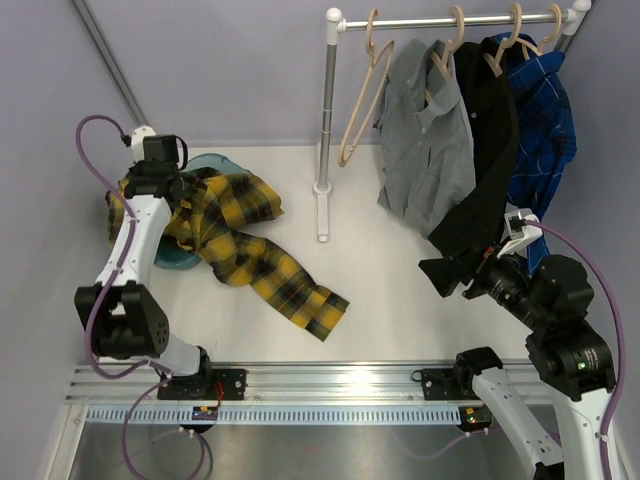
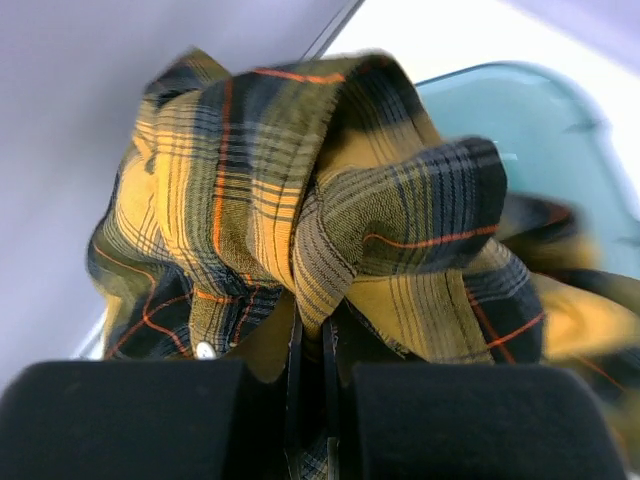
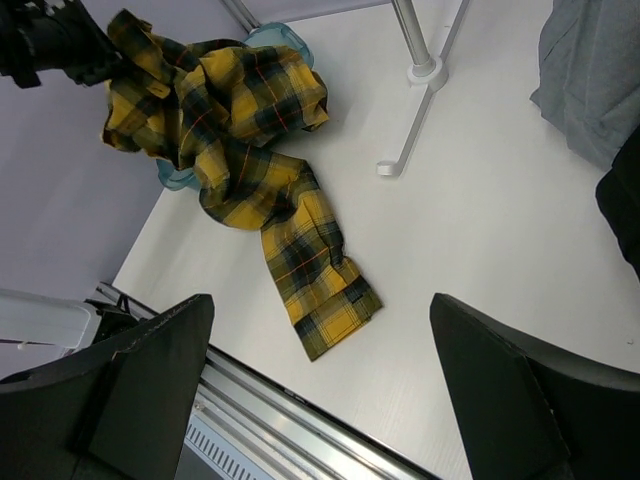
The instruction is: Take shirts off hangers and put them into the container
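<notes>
The yellow-and-black plaid shirt (image 1: 240, 235) lies bunched over the teal container (image 1: 212, 160) at the left, with one sleeve trailing across the table toward the front. My left gripper (image 1: 140, 192) is shut on a fold of that shirt (image 2: 330, 230) above the container (image 2: 545, 130). On the rail, grey (image 1: 425, 150), black (image 1: 488, 140) and blue plaid (image 1: 545, 125) shirts hang on pale hangers. One empty hanger (image 1: 360, 100) hangs to their left. My right gripper (image 1: 445, 277) stands open and empty (image 3: 320, 380) below the black shirt's hem.
The white-and-metal rail stand (image 1: 328, 120) rises at the middle back, its foot (image 1: 322, 215) reaching forward on the table. A metal rail (image 1: 330, 385) runs along the near edge. Purple-grey walls close in the left and back.
</notes>
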`<state>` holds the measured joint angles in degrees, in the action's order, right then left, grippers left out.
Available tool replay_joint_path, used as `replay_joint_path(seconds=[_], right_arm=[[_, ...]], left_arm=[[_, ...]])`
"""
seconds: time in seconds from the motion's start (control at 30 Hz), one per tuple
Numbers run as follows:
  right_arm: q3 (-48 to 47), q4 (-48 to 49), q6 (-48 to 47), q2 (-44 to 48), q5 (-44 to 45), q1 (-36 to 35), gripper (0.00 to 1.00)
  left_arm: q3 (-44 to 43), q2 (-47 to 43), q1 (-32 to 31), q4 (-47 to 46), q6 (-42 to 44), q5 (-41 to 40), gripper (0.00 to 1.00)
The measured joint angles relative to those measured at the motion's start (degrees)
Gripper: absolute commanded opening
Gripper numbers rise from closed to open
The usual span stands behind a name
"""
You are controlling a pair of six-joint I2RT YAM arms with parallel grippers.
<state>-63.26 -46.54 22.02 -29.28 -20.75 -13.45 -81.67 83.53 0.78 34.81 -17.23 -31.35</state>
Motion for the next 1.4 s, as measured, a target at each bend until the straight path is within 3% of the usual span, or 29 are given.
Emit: replay_joint_path(seconds=[0.17, 0.4, 0.53, 0.57, 0.6, 0.63, 0.73, 0.93, 1.13, 1.23, 1.4], right_arm=[[0.83, 0.42, 0.00, 0.79, -0.39, 0.00, 0.99], [2.21, 0.52, 0.00, 0.90, -0.37, 0.00, 0.99], [3.74, 1.44, 0.09, 0.83, -0.42, 0.00, 0.99], [4.09, 1.75, 0.22, 0.79, -0.55, 0.00, 1.00], [4.28, 1.81, 0.26, 0.68, -0.83, 0.00, 0.99], [4.44, 1.95, 0.28, 0.57, -1.05, 0.00, 0.99], [4.44, 2.23, 0.24, 0.24, -1.22, 0.00, 0.99], [4.35, 2.38, -0.33, 0.24, -1.38, 0.00, 0.99], [3.61, 2.56, -1.33, 0.24, -3.08, 0.00, 0.99], [3.58, 3.30, -1.36, 0.26, -5.11, 0.00, 0.99], [3.96, 5.09, -1.46, 0.70, -8.72, 0.00, 1.00]], left_arm=[[4.35, 10.56, 5.40, -6.38, -3.17, 0.59, 0.01], [4.39, 22.10, 5.60, -8.98, -3.87, 6.62, 0.08], [3.76, 22.91, 5.46, -9.35, -2.80, 10.12, 0.34], [3.41, 23.26, 5.38, -9.66, -2.69, 11.30, 0.50], [3.26, 23.58, 5.25, -10.01, -2.36, 12.33, 0.58], [3.26, 23.80, 5.11, -10.32, -2.38, 13.25, 0.76], [3.26, 23.54, 4.79, -9.90, -3.13, 14.73, 0.97], [3.15, 12.79, 4.48, -5.70, -5.73, 14.23, 0.99], [0.94, -1.38, 5.18, -5.38, -6.21, 7.48, 0.99], [0.94, -2.34, 7.58, -5.44, -6.14, 5.14, 0.99], [1.73, 3.43, 10.64, -4.24, -4.44, 2.69, 0.99]])
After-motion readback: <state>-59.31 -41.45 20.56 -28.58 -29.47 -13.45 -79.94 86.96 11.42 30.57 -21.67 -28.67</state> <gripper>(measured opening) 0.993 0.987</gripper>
